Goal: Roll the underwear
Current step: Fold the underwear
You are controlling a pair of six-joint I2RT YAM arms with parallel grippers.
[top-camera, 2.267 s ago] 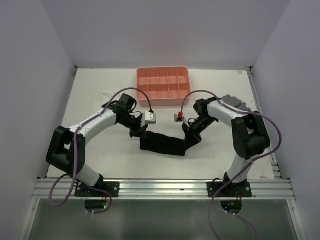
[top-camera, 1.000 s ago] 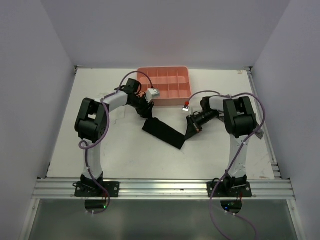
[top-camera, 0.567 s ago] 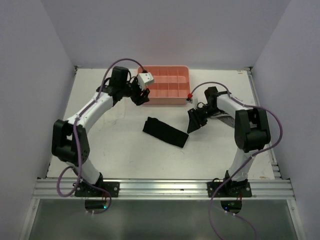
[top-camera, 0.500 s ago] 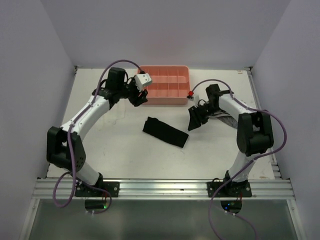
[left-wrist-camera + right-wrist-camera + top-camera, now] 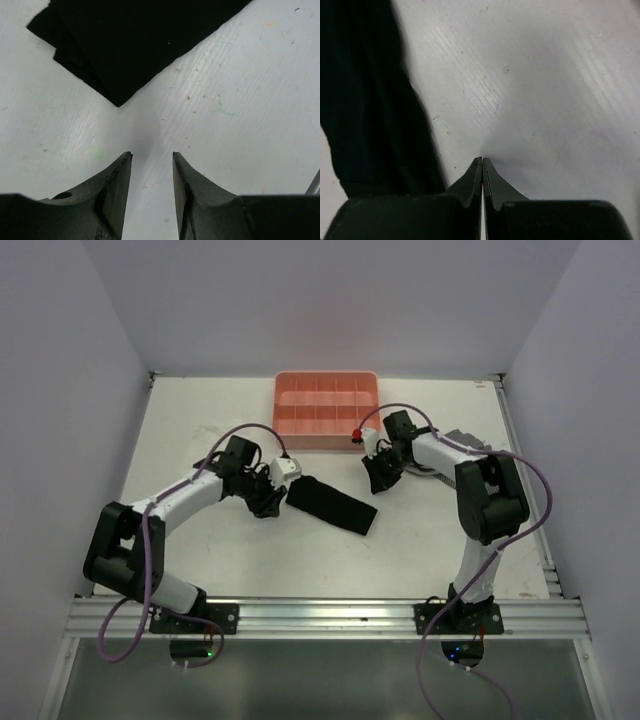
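The underwear [image 5: 330, 505] is a black fabric strip folded flat, lying slantwise on the white table in front of the pink tray [image 5: 327, 410]. My left gripper [image 5: 266, 504] is low at the strip's left end, open and empty. In the left wrist view its jaws [image 5: 152, 155] stand apart over bare table, just short of a corner of the underwear [image 5: 135, 45]. My right gripper [image 5: 375, 480] is above the strip's right end, shut and empty. In the right wrist view its closed tips [image 5: 482, 160] rest over bare table beside the underwear [image 5: 365, 100].
A grey checked cloth [image 5: 472, 443] lies at the right, partly under my right arm. The table's back edge meets the white walls behind the tray. Purple cables loop off both arms.
My left arm came down from the tray to the underwear's left end. My right gripper shifted back, towards the tray. The underwear now lies free of both grippers.
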